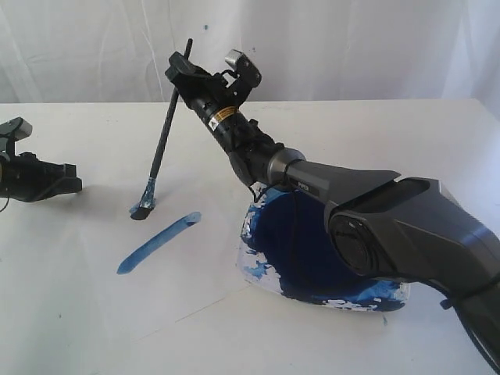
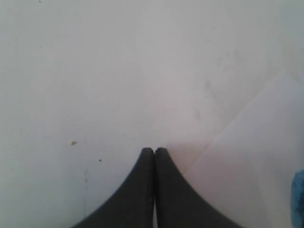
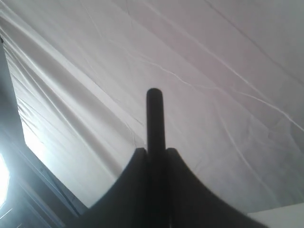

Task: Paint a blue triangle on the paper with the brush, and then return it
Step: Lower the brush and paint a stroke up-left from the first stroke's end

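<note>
My right gripper is shut on the upper end of the brush, a slim black handle that leans steeply down to the left. Its blue-stained tip hangs above the white paper just left of the far end of one streaky blue stroke. That single stroke is all that shows of the blue triangle. In the right wrist view the handle end sticks out between the closed fingers of the right gripper. My left gripper is shut and empty, low over the table at the far left.
A dish of dark navy paint lies on the table under my right forearm. A white cloth backdrop hangs behind the table. The paper's corner shows in the left wrist view.
</note>
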Tool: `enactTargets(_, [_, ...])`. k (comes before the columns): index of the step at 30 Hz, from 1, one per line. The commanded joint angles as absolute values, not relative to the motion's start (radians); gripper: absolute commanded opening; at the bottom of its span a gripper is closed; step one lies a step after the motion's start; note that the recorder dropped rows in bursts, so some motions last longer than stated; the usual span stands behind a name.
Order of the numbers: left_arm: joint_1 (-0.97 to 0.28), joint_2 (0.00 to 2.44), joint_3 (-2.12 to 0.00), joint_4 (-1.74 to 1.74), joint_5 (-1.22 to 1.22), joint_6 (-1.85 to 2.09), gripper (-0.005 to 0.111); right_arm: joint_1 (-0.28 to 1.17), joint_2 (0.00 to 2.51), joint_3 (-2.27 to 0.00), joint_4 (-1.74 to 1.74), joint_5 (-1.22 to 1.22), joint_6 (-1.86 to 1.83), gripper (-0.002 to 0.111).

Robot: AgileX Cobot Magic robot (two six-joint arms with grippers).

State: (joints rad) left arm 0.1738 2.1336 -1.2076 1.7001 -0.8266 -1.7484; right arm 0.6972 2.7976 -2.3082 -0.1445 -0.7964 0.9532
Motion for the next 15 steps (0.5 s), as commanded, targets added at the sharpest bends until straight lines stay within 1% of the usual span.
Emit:
enactTargets(1, [0.176,2.139,-1.200,1.739,-0.785,-1.745,0.000,0.708,2.795,-2.302,-0.219,-0.780,0.962,0.000])
enactTargets(15, [0.176,2.139,-1.200,1.739,-0.796,-1.745,0.000,0.708,2.795,-2.302,-0.338,-0.779,1.059,0.000])
